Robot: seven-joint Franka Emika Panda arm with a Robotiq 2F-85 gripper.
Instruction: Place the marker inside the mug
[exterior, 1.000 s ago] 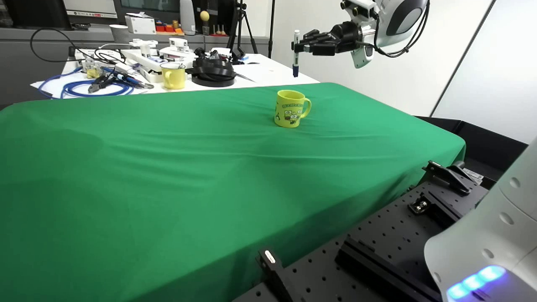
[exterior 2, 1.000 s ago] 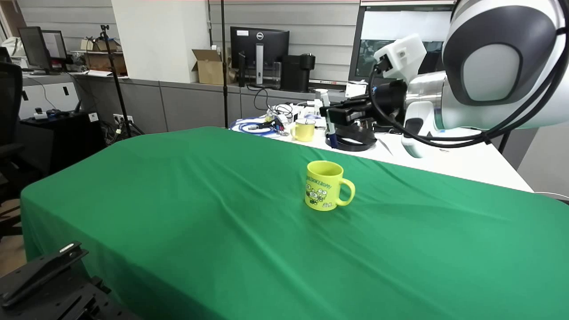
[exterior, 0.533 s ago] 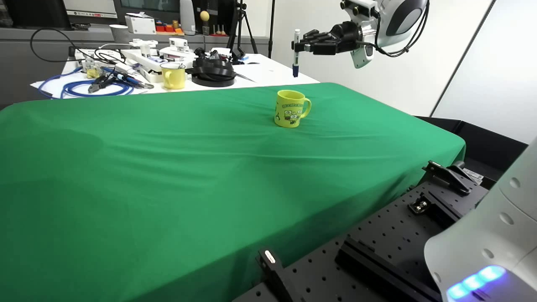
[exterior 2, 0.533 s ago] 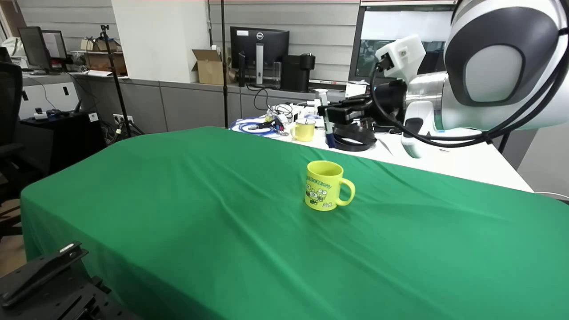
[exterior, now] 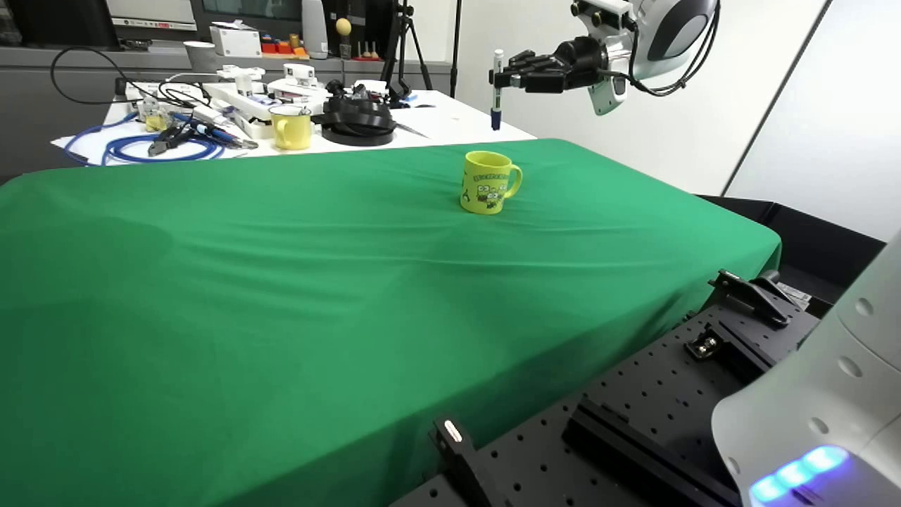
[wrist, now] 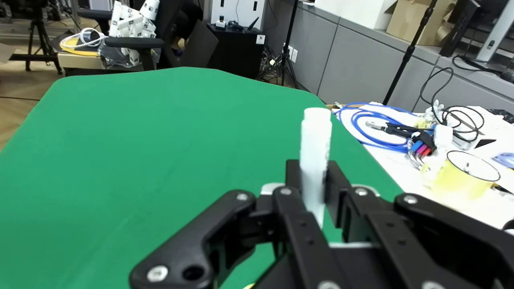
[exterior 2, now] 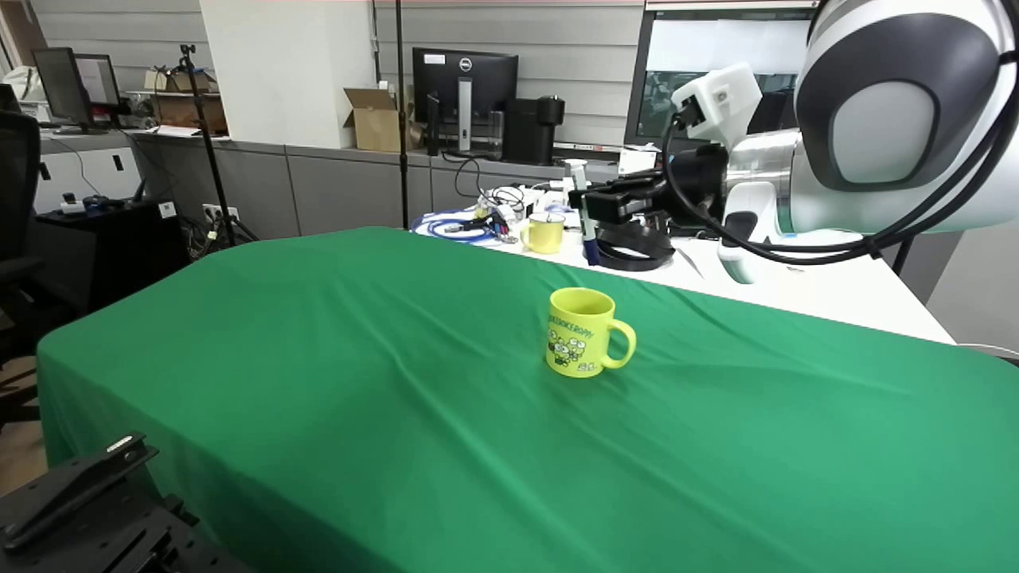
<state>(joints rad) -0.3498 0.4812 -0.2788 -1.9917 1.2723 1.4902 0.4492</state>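
Observation:
My gripper is shut on the white marker and holds it near upright, dark blue end down. It also shows in an exterior view as the gripper with the marker. The bright yellow mug stands upright on the green cloth, handle to the side; it also shows in an exterior view. The marker is well above the mug's height and apart from it. In the wrist view the marker sits between the fingertips, its lower end hidden. Only a yellow sliver shows at the bottom edge.
A green cloth covers the table. Behind it a white table holds a paler yellow mug, blue cables, and a black coiled item. A black perforated base plate lies along the near edge.
The gripper and marker have shifted very slightly left in an exterior view and then stayed almost still. The mug has not moved.

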